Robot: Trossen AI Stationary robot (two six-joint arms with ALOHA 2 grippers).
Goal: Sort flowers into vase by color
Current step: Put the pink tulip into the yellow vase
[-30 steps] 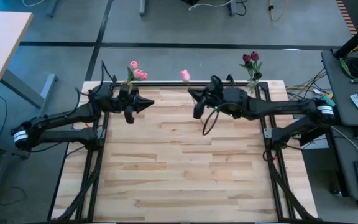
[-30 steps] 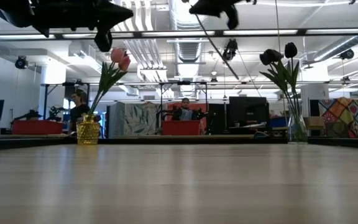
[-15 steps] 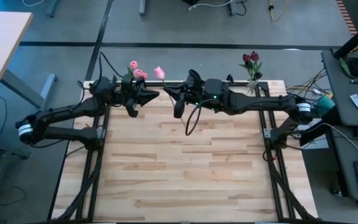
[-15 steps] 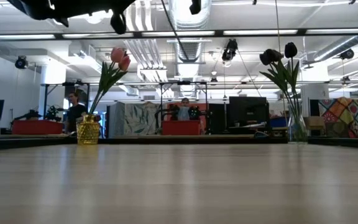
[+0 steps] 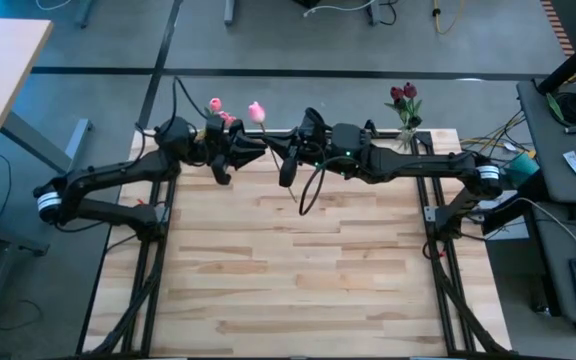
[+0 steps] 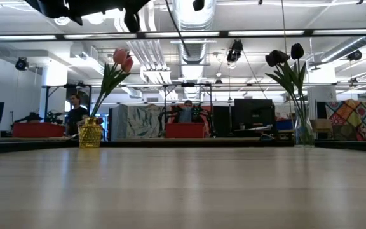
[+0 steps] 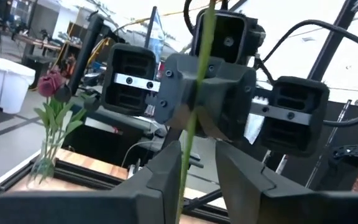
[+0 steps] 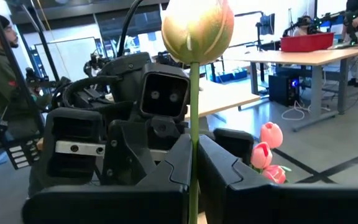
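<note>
My right gripper (image 8: 193,155) is shut on a pink tulip (image 5: 256,112) high over the table's far edge. Its head (image 8: 197,28) stands above the fingers. My left gripper (image 7: 199,168) faces it tip to tip, open. The tulip's green stem (image 7: 194,93) runs up between its two fingers, close to one; whether it touches, I cannot tell. A yellow vase (image 6: 89,135) on the far left holds pink tulips (image 6: 122,59). A clear vase (image 6: 304,130) on the far right holds maroon tulips (image 6: 284,57). My right gripper pinches the pink tulip's stem (image 8: 194,118) between its two fingers, below the head. The fingers come level from the table's right and lie across the stem. The tulip stands upright, lifted clear of the table, head up; its lower end hangs below the grippers.
Both vases stand at the table's far edge (image 5: 298,133), the yellow one just behind my left gripper (image 5: 260,152). A black cable loop (image 5: 313,190) hangs under the right arm. The wooden top (image 5: 298,270) lies bare toward the near edge. People sit in the room beyond.
My right gripper has carried the pink tulip toward the table's left, up to my left gripper. My left gripper has moved right toward it, so that the stem now stands between its fingers. The vases have not moved.
</note>
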